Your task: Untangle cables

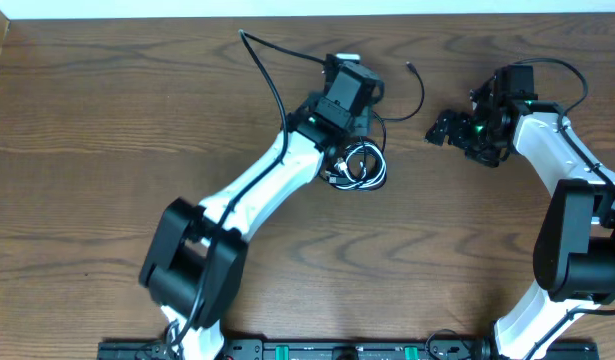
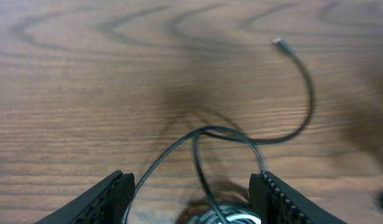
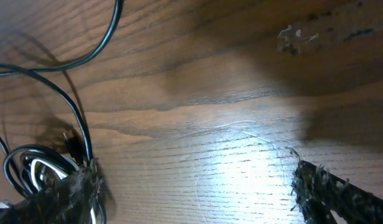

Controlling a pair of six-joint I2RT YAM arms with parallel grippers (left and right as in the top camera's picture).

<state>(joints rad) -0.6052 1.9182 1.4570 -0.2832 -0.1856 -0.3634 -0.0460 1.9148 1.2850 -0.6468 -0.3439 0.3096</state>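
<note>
Overhead view, brown wood-grain desk [image 1: 97, 140] bare toward its left and front edges, long thin black cord [image 1: 270, 85] running from near the far edge into a loose mid-desk coil with the short white cord [image 3: 38, 168], left claw [image 2: 191, 193] part open well above black loops, right claw [image 1: 442, 128] spread wide nearby, empty.

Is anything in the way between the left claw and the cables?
No, nothing visible. The left gripper is open, and the black cord loops on the bare table well below its fingers, with the white cord coiled close by.
</note>
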